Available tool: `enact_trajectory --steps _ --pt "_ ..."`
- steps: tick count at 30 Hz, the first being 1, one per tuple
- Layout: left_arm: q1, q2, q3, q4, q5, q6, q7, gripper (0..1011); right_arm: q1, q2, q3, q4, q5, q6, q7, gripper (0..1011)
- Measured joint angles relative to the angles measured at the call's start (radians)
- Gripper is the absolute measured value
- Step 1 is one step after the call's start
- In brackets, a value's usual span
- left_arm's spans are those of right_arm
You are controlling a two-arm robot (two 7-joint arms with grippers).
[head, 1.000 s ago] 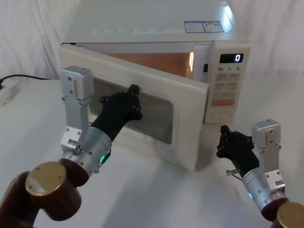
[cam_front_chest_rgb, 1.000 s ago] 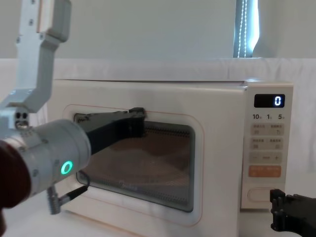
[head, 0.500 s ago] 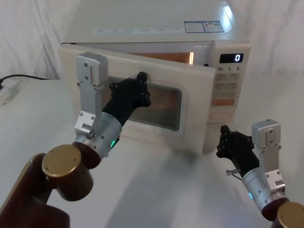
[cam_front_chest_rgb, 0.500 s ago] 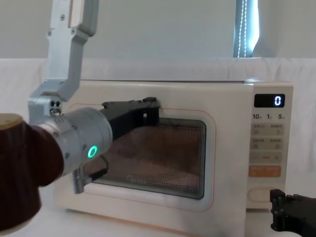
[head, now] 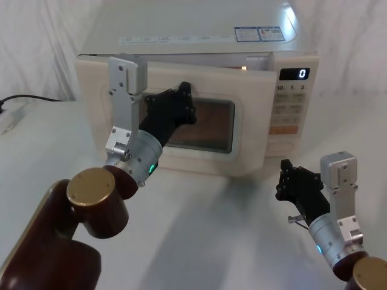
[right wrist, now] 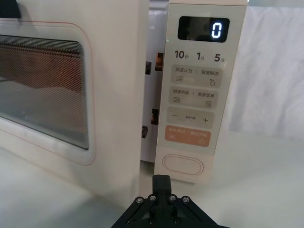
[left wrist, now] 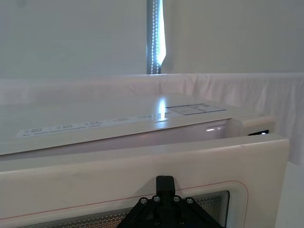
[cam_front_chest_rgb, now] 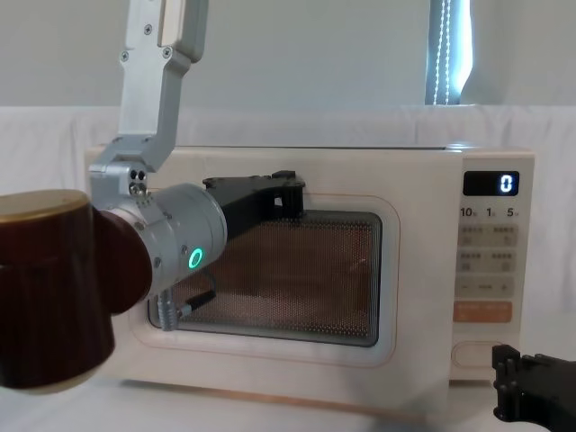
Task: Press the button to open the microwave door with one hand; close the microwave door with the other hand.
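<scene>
Head view: my left gripper (head: 181, 104), upper centre, fingers together and holding nothing, leans on the microwave door (head: 242, 130) to swing it shut; a lit gap remains.
Right wrist view: door ajar, button (right wrist: 183, 165) lower centre.
Chest view: right gripper (cam_front_chest_rgb: 533, 399), lower right, idle; finger spread indiscernible.

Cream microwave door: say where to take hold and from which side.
The cream microwave door with dark window shows no handle: push from the front on its raised frame at the free edge beside the control panel, where it stands ajar.
</scene>
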Motion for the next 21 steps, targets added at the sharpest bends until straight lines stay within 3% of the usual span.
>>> enact_trajectory --steps 21 --pt "-0.065 -0.034 -0.009 0.102 0.03 -0.024 0.015 0 0.0 0.0 0.0 0.0 0.0 0.0 0.0 0"
